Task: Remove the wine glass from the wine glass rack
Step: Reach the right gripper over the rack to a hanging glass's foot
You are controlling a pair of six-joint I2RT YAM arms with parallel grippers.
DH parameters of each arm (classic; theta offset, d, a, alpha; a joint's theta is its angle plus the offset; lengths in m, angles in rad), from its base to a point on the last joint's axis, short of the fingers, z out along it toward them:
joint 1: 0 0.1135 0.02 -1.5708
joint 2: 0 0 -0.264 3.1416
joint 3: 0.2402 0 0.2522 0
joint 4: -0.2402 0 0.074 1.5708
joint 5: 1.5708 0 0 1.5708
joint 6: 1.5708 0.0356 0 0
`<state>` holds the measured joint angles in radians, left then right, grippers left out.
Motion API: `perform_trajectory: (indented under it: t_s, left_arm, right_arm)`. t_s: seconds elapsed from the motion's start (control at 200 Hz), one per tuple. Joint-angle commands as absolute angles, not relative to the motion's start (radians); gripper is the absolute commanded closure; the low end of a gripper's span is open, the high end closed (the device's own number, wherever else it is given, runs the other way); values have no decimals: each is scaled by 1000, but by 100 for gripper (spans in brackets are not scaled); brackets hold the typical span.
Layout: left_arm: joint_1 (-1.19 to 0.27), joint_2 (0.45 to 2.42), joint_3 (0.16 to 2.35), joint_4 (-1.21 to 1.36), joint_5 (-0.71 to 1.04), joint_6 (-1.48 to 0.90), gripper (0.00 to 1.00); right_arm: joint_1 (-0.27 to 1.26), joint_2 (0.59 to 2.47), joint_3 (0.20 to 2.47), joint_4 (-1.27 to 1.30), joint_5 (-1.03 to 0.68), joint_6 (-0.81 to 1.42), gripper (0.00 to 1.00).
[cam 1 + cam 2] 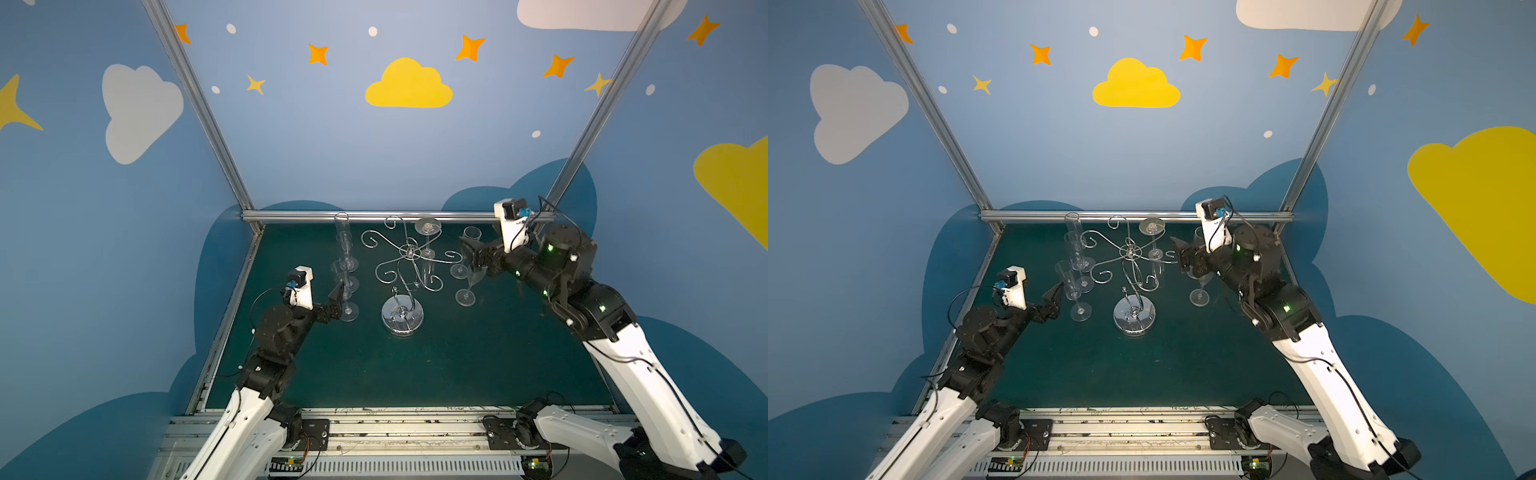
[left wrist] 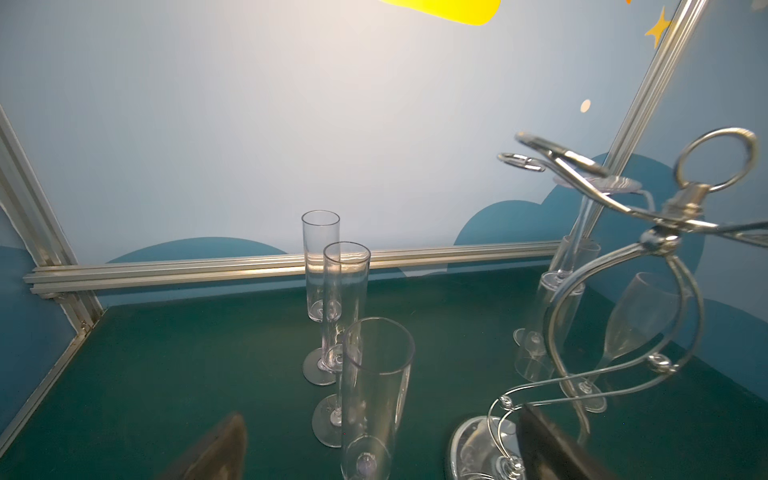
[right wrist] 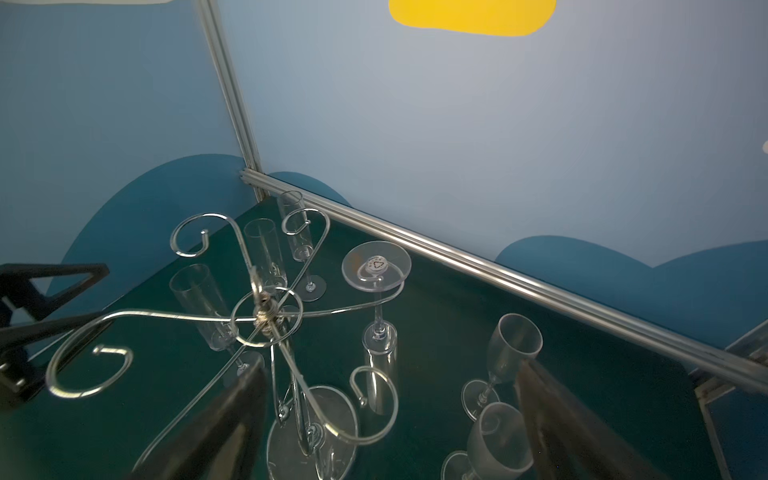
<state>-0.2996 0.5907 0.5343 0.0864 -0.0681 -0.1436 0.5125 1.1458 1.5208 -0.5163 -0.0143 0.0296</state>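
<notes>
Table (image 1: 457,365): green surface, carrying every item listed below.

Your wine glass rack (image 1: 409,251) stands upright near the middle of it, toward the back. Its round shiny base sits flat on the surface. Its scrolled wire arms spread from the top of the central post.

Your left gripper (image 1: 340,301) sits low to the left of the rack, jaws spread wide and holding nothing. In the left wrist view the nearest flute stands inside the open jaws with a gap on either side.

Your right gripper (image 1: 1179,255) sits higher, just off the right-hand arm tips of the rack. Its jaws are likewise wide apart and empty (in the right wrist view no glass touches either jaw).

Three flutes (image 2: 345,307) stand upright in a row on the table, left of the rack. Two goblets (image 3: 513,345) stand upright to its right, close by the right gripper and partly hidden behind it in both top views.

The wine glass (image 3: 380,340) hangs inverted on the rack. Its foot rests on top of a scrolled arm at the back right of the post, with the stem and bowl pointing down. Neither gripper touches it.
</notes>
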Motion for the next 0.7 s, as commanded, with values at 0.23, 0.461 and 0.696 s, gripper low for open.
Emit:
perform_trajectory:
  t_s: [0.23, 0.461, 0.696]
  left_arm:
    - [-302, 488, 646, -199, 23, -249, 1]
    - [-302, 463, 613, -225, 57, -303, 0]
    - [-302, 447, 609, -242, 74, -326, 1]
  right_arm:
    - [296, 1500, 1873, -732, -583, 320, 21]
    - [274, 1703, 2054, -845, -727, 326, 30]
    - [273, 1884, 2228, -957, -770, 303, 37]
